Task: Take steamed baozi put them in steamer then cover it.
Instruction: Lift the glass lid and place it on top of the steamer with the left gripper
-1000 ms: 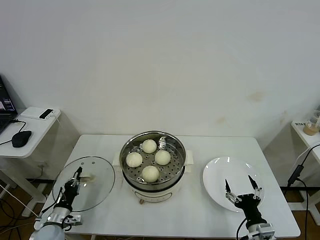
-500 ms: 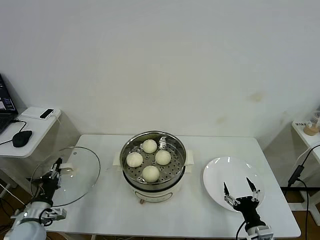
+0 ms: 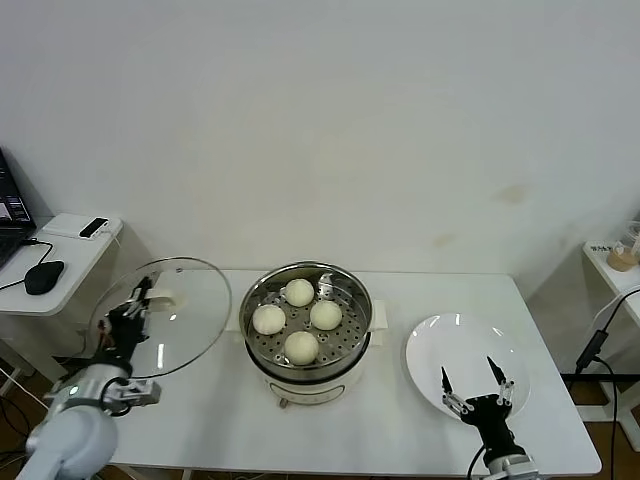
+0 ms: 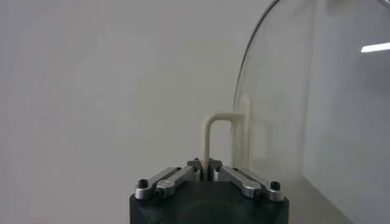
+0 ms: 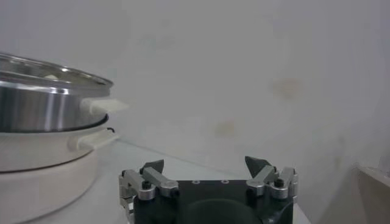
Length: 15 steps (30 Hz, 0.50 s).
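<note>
Now your left gripper (image 3: 137,308) pinches the cover (image 3: 190,315) by its handle; the steamer (image 3: 306,325) lies right of it.

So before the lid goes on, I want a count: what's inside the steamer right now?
Inside the steamer, four steamed baozi sit on the perforated tray. What lies beneath that tray is hidden. The cover is off, held up in the left hand.

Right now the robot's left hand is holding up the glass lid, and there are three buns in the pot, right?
Almost. The left gripper does hold the glass lid up by its handle, but the head view shows four buns in the pot, not three.
</note>
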Available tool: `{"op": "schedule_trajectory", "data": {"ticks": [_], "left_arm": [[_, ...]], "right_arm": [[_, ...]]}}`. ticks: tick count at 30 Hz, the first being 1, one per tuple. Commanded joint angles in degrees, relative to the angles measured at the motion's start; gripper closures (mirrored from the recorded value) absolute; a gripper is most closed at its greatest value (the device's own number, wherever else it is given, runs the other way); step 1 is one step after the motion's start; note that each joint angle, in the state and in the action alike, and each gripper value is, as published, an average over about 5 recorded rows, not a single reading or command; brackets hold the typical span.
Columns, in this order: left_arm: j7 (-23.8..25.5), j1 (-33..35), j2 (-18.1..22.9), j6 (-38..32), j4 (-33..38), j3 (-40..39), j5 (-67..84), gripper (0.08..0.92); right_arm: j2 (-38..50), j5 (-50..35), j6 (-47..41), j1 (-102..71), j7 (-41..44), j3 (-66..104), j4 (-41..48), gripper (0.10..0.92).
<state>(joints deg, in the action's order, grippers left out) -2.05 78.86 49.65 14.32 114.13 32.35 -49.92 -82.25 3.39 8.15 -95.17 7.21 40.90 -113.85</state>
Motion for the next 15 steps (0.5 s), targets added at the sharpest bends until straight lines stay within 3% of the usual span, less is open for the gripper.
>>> {"op": "schedule_trajectory", "data": {"ticks": [1,7,15], "left_arm": [[4.8,-19.6,1.6,11.3,1.9,-22.7,-0.7,0.861],[8.5,-26.7,8.4,14.8,-0.3,-30.1,-6.0,0.861],[14.1,-28.3,14.4,14.5,-2.1,-34.7,-18.4,0.861]], "right_arm": [[-1.0,3.8,0.1,0.1,-0.1,-1.4,0.3,0.203],[-1.8,5.9,0.2,0.9,-0.2,-2.7,1.6,0.203],[-2.6,7.2,0.3,1.3,-0.3,-4.5,2.6,0.203]]}}
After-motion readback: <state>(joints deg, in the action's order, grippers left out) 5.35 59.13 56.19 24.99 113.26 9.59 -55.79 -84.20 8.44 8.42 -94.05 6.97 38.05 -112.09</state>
